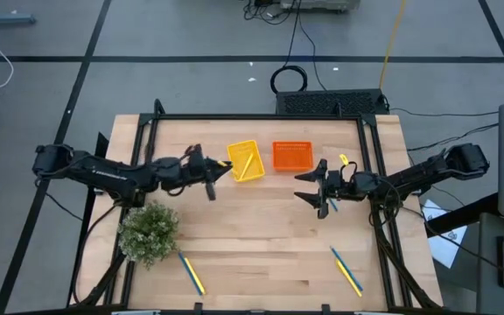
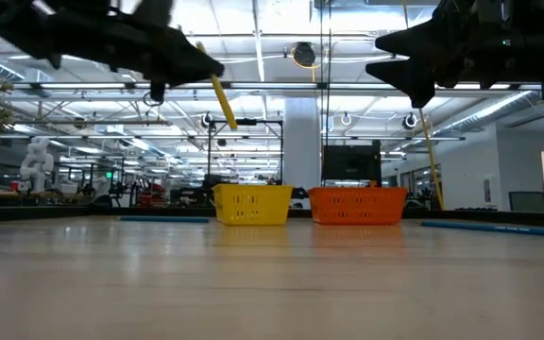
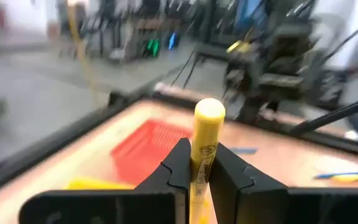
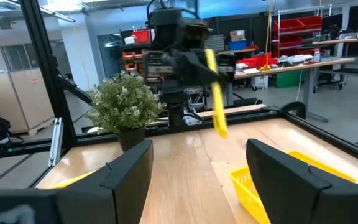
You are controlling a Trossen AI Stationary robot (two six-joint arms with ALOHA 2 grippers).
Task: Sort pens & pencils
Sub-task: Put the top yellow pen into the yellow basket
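Note:
My left gripper [image 1: 213, 170] hangs over the table just left of the yellow tray [image 1: 246, 161], shut on a yellow pencil [image 2: 220, 99]. The orange tray [image 1: 292, 156] stands next to the yellow one at the far side. My right gripper [image 1: 317, 187] hovers open to the right of the trays with nothing between its fingers [image 4: 129, 171]. A blue pen [image 2: 484, 226] lies flat on the table at the right, and another [image 2: 163, 219] lies at the left. One pen-and-pencil pair [image 1: 191, 272] lies near the front edge at the left, and another pair [image 1: 346, 269] at the right. My left gripper pinches the pencil's shaft [image 3: 199, 163] between its two fingers. The fingers come level from the table's left and lie across the pencil. One rounded end [image 3: 209, 112] sticks out past the fingertips. The pencil is lifted clear and slants, its lower end [image 2: 227, 121] hanging below the fingers.
A small potted plant [image 1: 150, 232] stands at the front left, near the left arm. A black metal frame [image 1: 261, 117] runs around the table's far edge and sides. Bare wood lies between the two grippers and across the table's middle.

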